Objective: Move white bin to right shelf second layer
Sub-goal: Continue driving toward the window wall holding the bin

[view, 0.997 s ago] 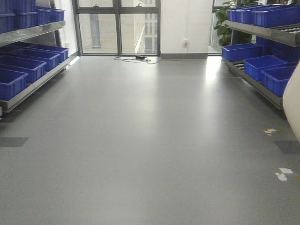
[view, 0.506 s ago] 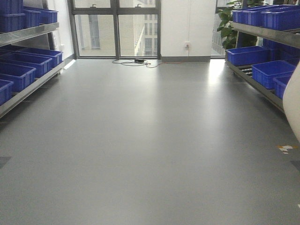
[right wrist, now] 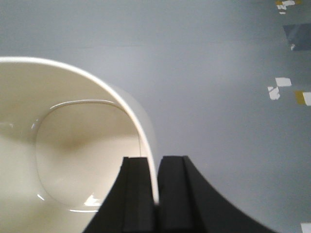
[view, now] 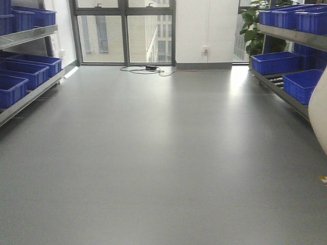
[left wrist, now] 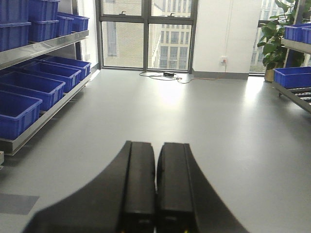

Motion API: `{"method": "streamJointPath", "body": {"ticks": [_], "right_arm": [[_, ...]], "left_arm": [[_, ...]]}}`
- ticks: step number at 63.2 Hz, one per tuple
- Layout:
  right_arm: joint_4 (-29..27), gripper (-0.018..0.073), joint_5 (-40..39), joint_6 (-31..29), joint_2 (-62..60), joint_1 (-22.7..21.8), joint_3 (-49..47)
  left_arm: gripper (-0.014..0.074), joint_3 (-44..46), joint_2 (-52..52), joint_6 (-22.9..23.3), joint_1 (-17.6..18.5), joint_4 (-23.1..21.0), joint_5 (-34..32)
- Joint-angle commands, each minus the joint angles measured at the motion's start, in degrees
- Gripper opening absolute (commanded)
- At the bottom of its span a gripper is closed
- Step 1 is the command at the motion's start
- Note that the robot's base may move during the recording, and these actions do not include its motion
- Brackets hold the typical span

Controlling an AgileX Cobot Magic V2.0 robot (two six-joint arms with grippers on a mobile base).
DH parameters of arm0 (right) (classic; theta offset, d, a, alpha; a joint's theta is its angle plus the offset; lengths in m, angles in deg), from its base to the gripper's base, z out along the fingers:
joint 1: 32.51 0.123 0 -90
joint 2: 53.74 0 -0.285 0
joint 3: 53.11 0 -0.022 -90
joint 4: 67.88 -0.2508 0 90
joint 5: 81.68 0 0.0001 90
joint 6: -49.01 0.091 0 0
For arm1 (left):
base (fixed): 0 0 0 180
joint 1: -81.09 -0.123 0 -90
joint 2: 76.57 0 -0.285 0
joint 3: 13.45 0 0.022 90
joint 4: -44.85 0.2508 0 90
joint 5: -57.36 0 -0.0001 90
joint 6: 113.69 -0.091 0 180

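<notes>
The white bin (view: 318, 109) shows only as a pale curved sliver cut by the front view's right edge, runs off the right wrist view's left and bottom edges with its rim hidden between the fingers of the right gripper (right wrist: 156, 166), and a yellowish fleck (view: 323, 179) low at the front view's right edge is too small to tell.

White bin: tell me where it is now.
Right wrist view, left side: the white bin hangs over grey floor, rim pinched in the right hand.
</notes>
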Motion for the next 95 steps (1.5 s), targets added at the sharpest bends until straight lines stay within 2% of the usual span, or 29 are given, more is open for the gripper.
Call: {"method": "streamJointPath", "body": {"ticks": [1,95], "right_arm": [[0.1,0.0067,-4.6,0.1,0.0,-0.2,-1.7],[0.1,0.0067,-4.6,0.1,0.0,-0.2,-1.7]], "left_arm": [[0.0085,-1.6,0.9,0.3,0.4,-0.3,-4.8],[0.0085,-1.6,0.9,0.3,0.4,-0.3,-4.8]]}}
